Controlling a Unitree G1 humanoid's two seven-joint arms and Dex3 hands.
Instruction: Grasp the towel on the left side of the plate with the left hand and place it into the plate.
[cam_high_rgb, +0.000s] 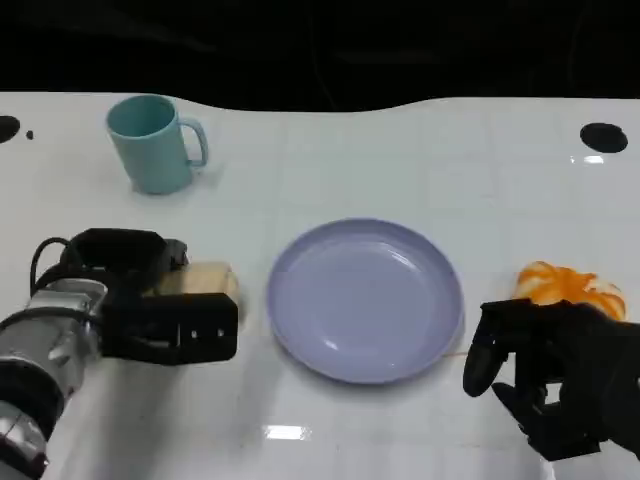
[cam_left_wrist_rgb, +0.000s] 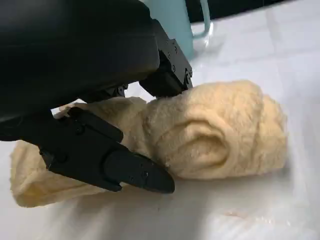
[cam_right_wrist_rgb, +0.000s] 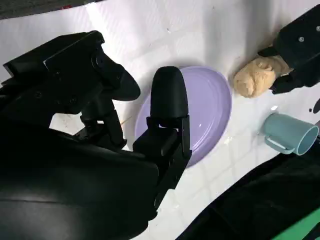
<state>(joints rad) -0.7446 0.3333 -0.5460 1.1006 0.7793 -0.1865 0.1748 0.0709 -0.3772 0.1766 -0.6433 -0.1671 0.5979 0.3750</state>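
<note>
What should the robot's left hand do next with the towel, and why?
Probably close the fingers firmly on the towel and lift it a little. The left hand is already on the towel, with fingers on both sides of it in the left wrist view, but the towel lies on the table, left of the plate. Whether the grip is tight yet is hard to tell.
</note>
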